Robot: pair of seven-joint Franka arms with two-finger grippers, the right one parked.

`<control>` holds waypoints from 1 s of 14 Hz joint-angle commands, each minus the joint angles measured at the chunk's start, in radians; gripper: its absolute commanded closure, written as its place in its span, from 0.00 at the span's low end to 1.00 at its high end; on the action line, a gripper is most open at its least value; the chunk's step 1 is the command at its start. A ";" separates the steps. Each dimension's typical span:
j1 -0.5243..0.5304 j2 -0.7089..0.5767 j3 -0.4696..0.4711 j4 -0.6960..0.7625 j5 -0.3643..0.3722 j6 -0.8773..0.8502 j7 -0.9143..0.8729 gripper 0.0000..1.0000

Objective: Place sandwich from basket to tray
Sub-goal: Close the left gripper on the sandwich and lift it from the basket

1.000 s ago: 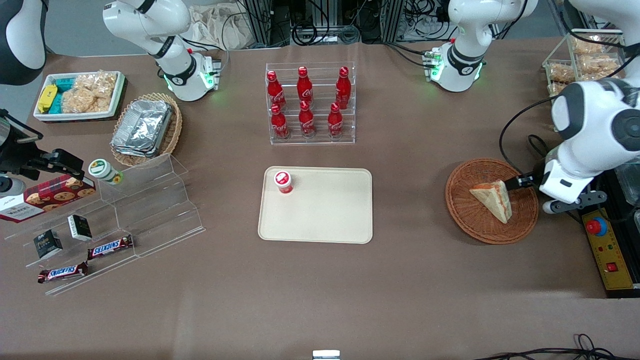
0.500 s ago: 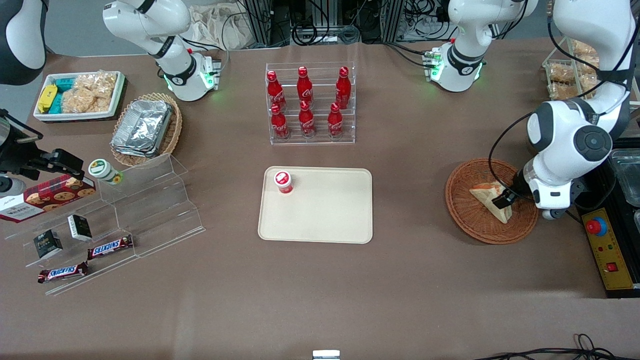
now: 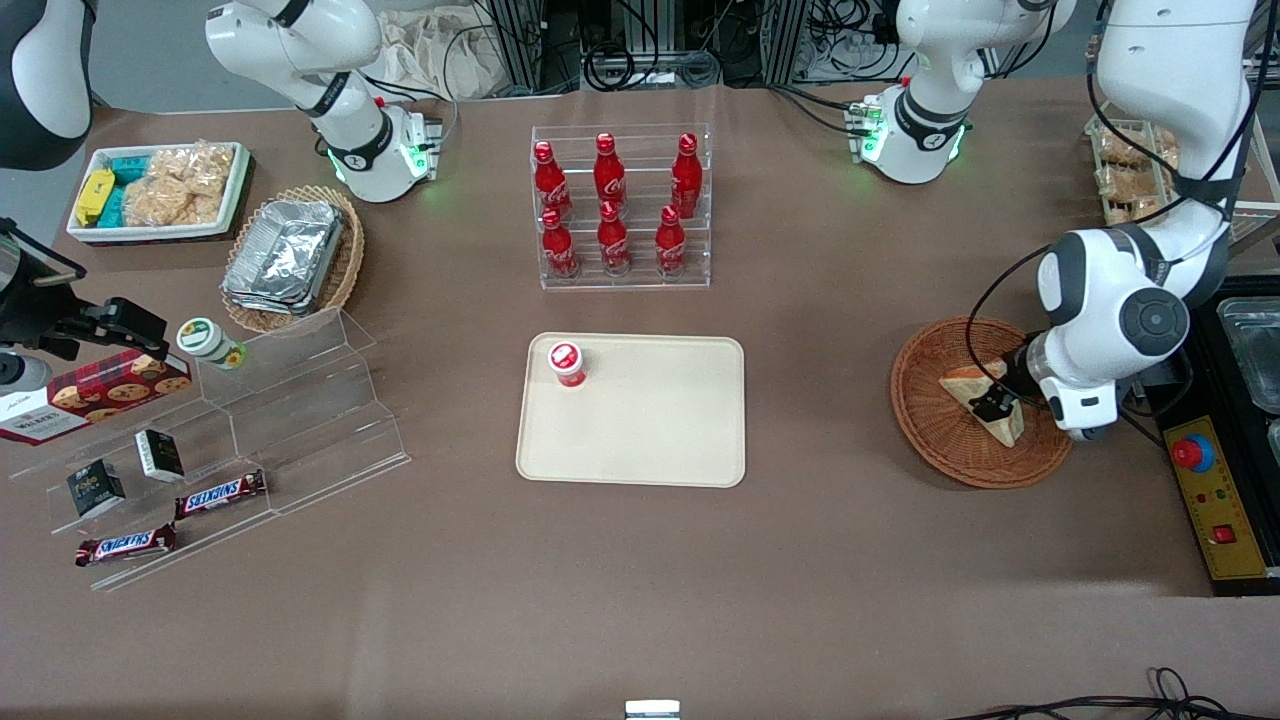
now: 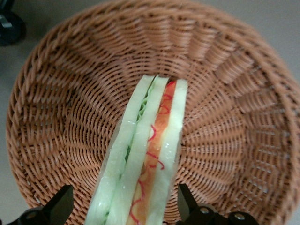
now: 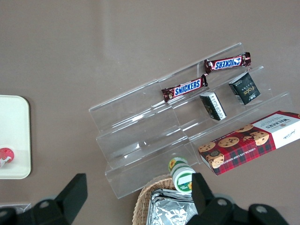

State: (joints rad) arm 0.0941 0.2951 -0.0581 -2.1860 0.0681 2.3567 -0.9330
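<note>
Now sandwich [image 4: 143,154] lies between open jaws.

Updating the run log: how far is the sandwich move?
Early stage. Done: the left arm's hand is down in the basket, open, one finger on each side of the sandwich. In hand: reaching for it; nothing is gripped yet. Left: grip, lift, carry to the tray, which holds only a red-capped cup, and release.
</note>
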 commanded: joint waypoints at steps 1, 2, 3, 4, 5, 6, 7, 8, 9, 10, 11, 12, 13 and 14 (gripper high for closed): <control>0.000 0.021 -0.002 0.005 -0.005 0.013 -0.021 0.51; 0.000 0.007 -0.002 0.003 -0.004 0.004 -0.014 1.00; 0.003 -0.005 -0.003 0.012 -0.004 -0.002 -0.004 1.00; 0.001 -0.007 -0.003 0.040 -0.004 -0.016 0.003 1.00; 0.000 -0.011 -0.005 0.075 0.001 -0.064 0.008 1.00; -0.008 -0.019 -0.011 0.128 0.002 -0.144 0.037 1.00; -0.013 -0.022 -0.017 0.191 0.001 -0.246 0.072 1.00; -0.016 -0.034 -0.040 0.262 -0.001 -0.363 0.103 1.00; -0.017 -0.040 -0.070 0.325 -0.001 -0.449 0.138 1.00; -0.019 -0.053 -0.115 0.380 -0.001 -0.517 0.163 1.00; -0.019 -0.068 -0.181 0.429 -0.001 -0.568 0.166 1.00; -0.019 -0.067 -0.256 0.492 -0.002 -0.615 0.160 1.00; -0.019 -0.057 -0.322 0.549 -0.008 -0.669 0.155 1.00; -0.019 -0.044 -0.385 0.586 -0.011 -0.707 0.160 1.00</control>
State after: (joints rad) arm 0.0768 0.2199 -0.3440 -1.6931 0.0652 1.7341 -0.7847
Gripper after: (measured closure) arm 0.806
